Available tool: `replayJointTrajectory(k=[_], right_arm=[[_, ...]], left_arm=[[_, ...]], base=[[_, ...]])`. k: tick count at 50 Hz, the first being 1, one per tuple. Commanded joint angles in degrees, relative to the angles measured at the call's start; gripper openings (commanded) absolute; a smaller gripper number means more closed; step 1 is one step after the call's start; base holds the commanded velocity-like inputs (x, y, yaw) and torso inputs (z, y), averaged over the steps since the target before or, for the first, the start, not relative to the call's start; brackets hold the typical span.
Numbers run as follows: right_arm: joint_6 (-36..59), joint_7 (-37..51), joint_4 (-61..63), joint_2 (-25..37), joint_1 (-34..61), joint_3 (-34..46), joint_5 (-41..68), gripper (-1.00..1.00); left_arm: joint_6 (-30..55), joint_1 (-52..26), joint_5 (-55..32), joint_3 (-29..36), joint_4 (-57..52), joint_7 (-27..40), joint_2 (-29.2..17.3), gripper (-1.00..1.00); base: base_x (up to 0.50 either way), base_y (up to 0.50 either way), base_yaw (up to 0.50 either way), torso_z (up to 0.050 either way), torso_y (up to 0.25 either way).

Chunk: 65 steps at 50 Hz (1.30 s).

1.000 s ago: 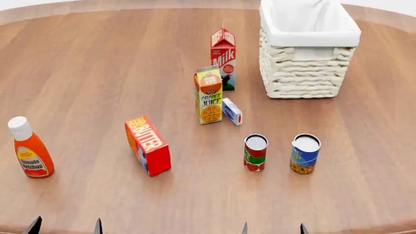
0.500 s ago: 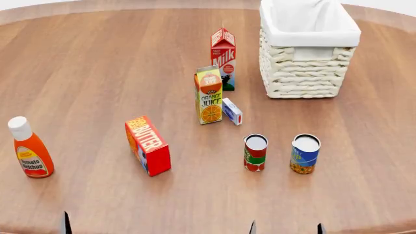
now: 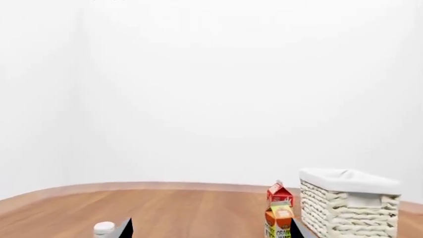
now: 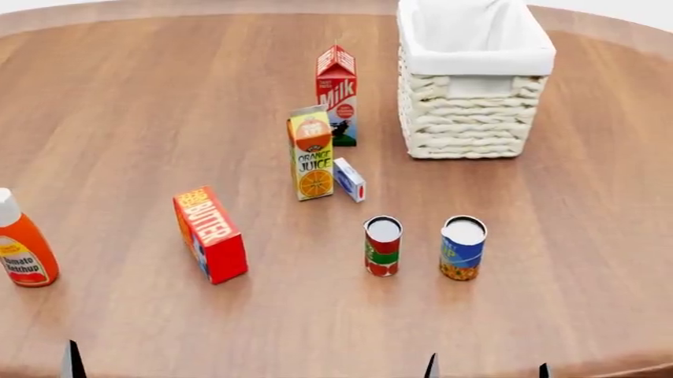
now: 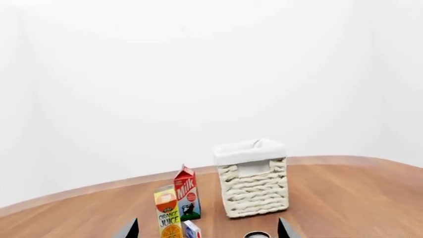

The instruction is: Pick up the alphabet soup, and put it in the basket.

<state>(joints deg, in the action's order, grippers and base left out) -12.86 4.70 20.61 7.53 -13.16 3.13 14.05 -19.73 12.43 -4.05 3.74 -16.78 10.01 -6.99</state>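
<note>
The alphabet soup (image 4: 462, 249), a blue-labelled can with a pale top, stands upright on the table beside a red-and-green can (image 4: 383, 246). The cream wicker basket (image 4: 475, 126) with its white lining stands at the back right; it also appears in the wrist views as the basket (image 5: 252, 191) and the basket (image 3: 347, 208). My right gripper (image 4: 487, 368) is open at the front edge, just in front of the soup and apart from it; in its own view the right gripper (image 5: 208, 230) holds nothing. My left gripper (image 3: 210, 230) is open and empty, and only one fingertip (image 4: 72, 364) shows at the front left.
An orange juice carton (image 4: 310, 153), a milk carton (image 4: 338, 95) and a small blue-white box (image 4: 349, 179) stand mid-table. A red butter box (image 4: 210, 235) and a ketchup bottle (image 4: 19, 252) are at the left. A can's pale top (image 5: 256, 235) shows with its label cut off.
The whole scene has slid left in the head view. The right fingertips now sit further right at the bottom edge. Only one left fingertip shows, further left.
</note>
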Motion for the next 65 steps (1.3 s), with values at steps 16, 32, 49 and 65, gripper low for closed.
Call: replayJointTrajectory(k=[16, 32, 49, 65], right_arm=[[-0.2, 1.4, -0.1, 1.5, 0.4, 0.5, 2.8, 1.00], [-0.4, 2.0, -0.5, 2.2, 0.7, 0.8, 3.8, 1.00], [-0.8, 2.6, -0.9, 2.8, 1.0, 1.2, 4.4, 1.00], [-0.2, 3.6, -0.4, 3.4, 1.0, 1.7, 5.0, 1.00]], left_arm=[[-1.2, -0.1, -0.2, 1.7, 0.2, 1.6, -1.4, 1.00], [-1.9, -0.1, -0.6, 2.3, 0.3, 2.4, -2.2, 1.00], [-2.6, -0.1, -1.1, 2.8, 0.4, 3.2, -2.9, 1.00], [-2.7, -0.1, -1.3, 3.4, 0.3, 3.9, -3.5, 1.00]], base=[[0.00, -0.20, 0.00, 0.000, 0.000], [0.00, -0.20, 0.00, 0.000, 0.000], [0.00, -0.20, 0.00, 0.000, 0.000], [0.00, -0.20, 0.00, 0.000, 0.000]])
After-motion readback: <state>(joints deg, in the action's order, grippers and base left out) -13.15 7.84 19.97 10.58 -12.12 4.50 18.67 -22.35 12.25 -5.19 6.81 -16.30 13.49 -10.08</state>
